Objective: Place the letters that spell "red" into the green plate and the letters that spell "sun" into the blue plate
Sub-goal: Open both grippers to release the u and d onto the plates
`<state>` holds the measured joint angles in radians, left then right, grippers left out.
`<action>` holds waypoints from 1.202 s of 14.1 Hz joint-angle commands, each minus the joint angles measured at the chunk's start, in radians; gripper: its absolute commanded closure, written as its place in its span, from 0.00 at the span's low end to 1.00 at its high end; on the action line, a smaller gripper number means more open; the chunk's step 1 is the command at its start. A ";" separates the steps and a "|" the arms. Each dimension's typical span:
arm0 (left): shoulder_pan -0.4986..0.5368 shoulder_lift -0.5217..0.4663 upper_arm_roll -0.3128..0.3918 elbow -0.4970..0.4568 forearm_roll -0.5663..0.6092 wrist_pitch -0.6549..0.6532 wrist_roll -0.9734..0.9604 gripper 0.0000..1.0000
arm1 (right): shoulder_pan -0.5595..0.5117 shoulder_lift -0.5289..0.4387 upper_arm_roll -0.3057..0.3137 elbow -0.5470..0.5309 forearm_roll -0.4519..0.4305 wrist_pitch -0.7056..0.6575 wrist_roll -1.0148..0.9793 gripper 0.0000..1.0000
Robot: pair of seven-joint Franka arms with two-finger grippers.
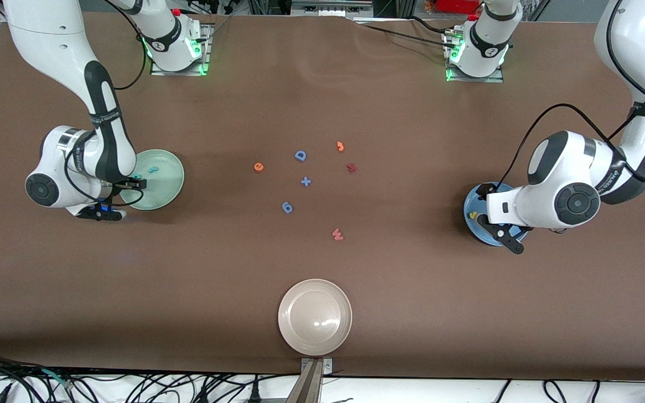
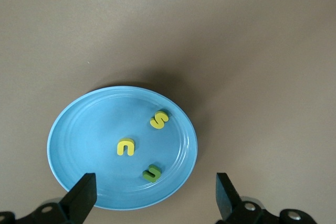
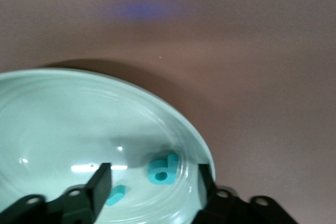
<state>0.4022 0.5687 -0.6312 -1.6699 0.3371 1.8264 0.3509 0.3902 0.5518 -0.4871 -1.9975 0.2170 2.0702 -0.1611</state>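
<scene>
The green plate (image 1: 167, 184) lies toward the right arm's end of the table. A teal "d" (image 3: 163, 170) and a teal "r" (image 3: 115, 195) rest in it. My right gripper (image 3: 153, 184) hangs open low over the plate's edge (image 1: 132, 182), with the "d" lying free between its fingers. The orange "e" (image 1: 258, 167) sits on the bare table near the middle. The blue plate (image 2: 79, 145) holds a yellow "s" (image 2: 159, 119), a yellow "u" (image 2: 126, 147) and an olive "n" (image 2: 151, 173). My left gripper (image 2: 155, 198) is open and empty above that plate (image 1: 485, 206).
Loose letters lie mid-table: a blue "D" (image 1: 300, 155), an orange hook piece (image 1: 340, 146), a dark red letter (image 1: 351, 167), a blue plus (image 1: 305, 181), a blue "9" (image 1: 287, 207), a red "w" (image 1: 337, 234). A beige plate (image 1: 315, 317) sits nearest the front camera.
</scene>
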 commanded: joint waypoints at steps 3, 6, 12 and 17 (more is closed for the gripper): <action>-0.010 -0.006 -0.001 0.044 -0.015 -0.021 -0.021 0.00 | 0.090 -0.094 -0.001 0.034 0.018 -0.146 0.150 0.02; -0.014 -0.006 -0.001 0.044 -0.015 -0.021 -0.023 0.00 | 0.176 -0.142 -0.001 0.072 0.019 -0.252 0.326 0.02; -0.017 -0.007 -0.001 0.078 -0.007 -0.022 -0.026 0.00 | 0.378 -0.151 0.001 0.080 0.152 -0.239 0.670 0.02; -0.026 -0.052 -0.007 0.195 -0.021 -0.143 -0.059 0.00 | 0.489 -0.102 0.042 0.062 0.196 -0.079 0.866 0.02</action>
<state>0.3875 0.5548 -0.6358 -1.5274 0.3370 1.7666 0.3163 0.8616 0.4236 -0.4639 -1.9237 0.3760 1.9354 0.6507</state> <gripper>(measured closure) 0.000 0.022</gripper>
